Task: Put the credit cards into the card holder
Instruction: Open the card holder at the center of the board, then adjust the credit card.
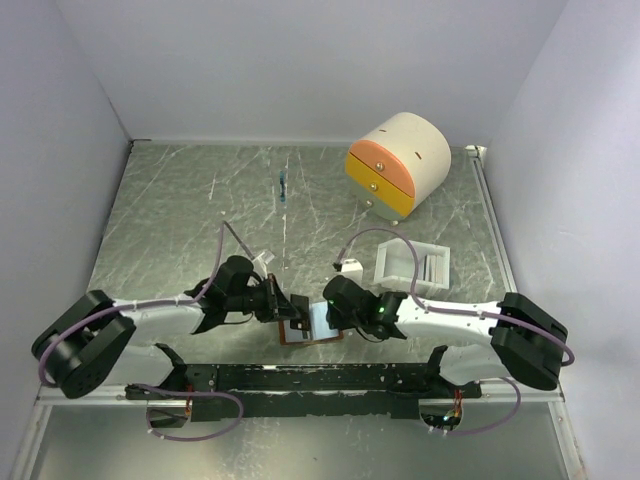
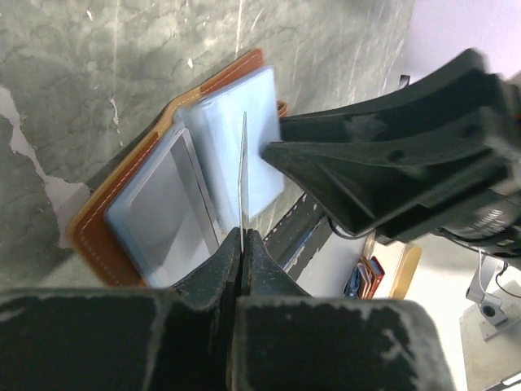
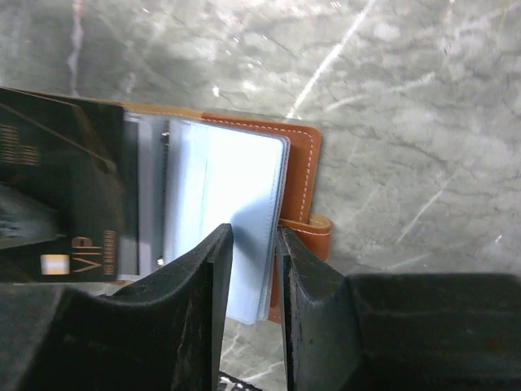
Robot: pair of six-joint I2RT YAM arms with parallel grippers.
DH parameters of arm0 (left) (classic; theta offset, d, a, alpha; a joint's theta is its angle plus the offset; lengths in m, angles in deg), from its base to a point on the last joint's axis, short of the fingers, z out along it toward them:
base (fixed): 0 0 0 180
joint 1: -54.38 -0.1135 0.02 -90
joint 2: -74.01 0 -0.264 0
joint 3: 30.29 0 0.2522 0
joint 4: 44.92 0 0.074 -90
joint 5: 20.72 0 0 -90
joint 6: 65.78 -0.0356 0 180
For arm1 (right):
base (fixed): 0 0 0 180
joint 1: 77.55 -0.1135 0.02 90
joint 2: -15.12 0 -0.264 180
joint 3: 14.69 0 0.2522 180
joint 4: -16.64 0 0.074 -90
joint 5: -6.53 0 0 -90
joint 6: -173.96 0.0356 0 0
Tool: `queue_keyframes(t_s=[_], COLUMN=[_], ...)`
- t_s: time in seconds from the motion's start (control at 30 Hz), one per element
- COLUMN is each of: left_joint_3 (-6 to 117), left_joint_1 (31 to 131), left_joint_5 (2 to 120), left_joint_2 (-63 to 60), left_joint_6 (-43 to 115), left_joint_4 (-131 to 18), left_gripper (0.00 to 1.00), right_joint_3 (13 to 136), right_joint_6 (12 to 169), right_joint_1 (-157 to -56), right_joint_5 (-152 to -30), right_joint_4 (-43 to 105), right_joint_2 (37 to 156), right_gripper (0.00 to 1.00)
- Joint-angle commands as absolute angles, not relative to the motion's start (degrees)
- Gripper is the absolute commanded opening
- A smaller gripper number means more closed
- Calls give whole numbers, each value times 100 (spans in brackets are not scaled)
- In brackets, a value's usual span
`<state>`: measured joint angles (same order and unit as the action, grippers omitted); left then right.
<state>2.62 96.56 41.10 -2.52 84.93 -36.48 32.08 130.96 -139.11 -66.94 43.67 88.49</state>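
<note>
Grey marbled tabletop (image 1: 180, 220) is being boxed in by white walls (image 1: 300, 60). Near its front edge, between the two arms, the card holder (image 1: 318, 325) is being presented open and flat, brown leather underneath and pale blue pockets facing up. A dark credit card (image 3: 65, 204) marked VIP is being pinched firmly by the left gripper (image 2: 242, 232) and is being held over the half of the card holder nearer the left arm. Whether its edge is inside a pocket cannot be told. The right gripper (image 3: 254, 232) is being poised over the other pocket page, its fingers drawn almost together with nothing caught between them. Contact with the page cannot be told. Farther back on the right, a white tray (image 1: 384, 262) and a cream-and-orange drawer box (image 1: 398, 160) are being seen well apart from the card holder.
</note>
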Motion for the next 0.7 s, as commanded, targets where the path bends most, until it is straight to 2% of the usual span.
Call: queue_keyframes(t_s=[0.0,0.2,0.43,0.67], left_joint_3=[526,488,530,704], left_joint_1=[9681,9678,9682,9678], left_joint_5=[4595,4728,4066,4445], left_joint_2=[278,633,26,-170], left_joint_6=[8358,8391,8396,7998], left_joint_4=[-4376,-4511,-3890,-4540], left_gripper=[7,7,7,7], right_joint_3=[2840,2641,2810,2771], right_joint_6=[13449,13861,13836,13823], right_joint_1=[-13897,-14195,-14269,-14284], right_joint_5=[-6672,-6719,-6612,-6624], right_joint_4=[4086,3793,3828,3813], right_joint_2=[8848,8996,9161,9051], right_gripper=[28,27,26,26])
